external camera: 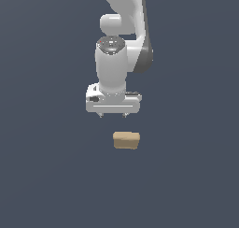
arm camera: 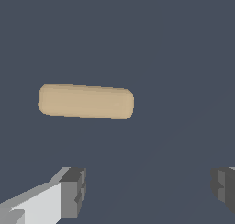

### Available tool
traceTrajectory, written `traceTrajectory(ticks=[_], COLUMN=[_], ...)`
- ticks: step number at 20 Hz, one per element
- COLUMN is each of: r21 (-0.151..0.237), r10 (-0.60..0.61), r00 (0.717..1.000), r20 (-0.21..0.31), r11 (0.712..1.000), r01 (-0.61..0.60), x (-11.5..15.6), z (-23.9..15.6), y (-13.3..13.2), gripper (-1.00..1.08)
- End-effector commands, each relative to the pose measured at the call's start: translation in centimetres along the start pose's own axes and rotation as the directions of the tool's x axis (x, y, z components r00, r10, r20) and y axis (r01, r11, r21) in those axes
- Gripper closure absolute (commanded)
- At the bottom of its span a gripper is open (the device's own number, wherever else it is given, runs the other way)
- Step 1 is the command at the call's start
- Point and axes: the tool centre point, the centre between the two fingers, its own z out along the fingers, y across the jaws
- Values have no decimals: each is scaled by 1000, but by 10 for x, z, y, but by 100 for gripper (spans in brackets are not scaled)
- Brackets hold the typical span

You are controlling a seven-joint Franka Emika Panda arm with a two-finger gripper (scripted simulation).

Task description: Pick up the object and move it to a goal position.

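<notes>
The object is a small tan rectangular block [external camera: 126,140] lying on the dark grey surface. It also shows in the wrist view [arm camera: 86,101] as a long rounded tan bar. My white gripper [external camera: 112,115] hangs above and behind the block, not touching it. Its jaws stand wide apart and hold nothing. In the wrist view the gripper [arm camera: 149,191] shows two grey fingertips [arm camera: 73,191] spread wide, with the block lying beyond them and off to one side.
The white and grey arm [external camera: 122,45] rises behind the gripper toward the top of the exterior view. A plain dark grey surface [external camera: 46,175] surrounds the block on all sides.
</notes>
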Motion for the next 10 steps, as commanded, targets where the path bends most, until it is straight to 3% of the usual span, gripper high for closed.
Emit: traceTrajectory(ticks=[1,10], r21=[0,-22], r10=[0,-52], r00=[1000,999], r20=[0,-3], r11=[1000,998], r01=[0,52], x=[0,4], z=[0,-5], y=[0,0], gripper=[-92,-92])
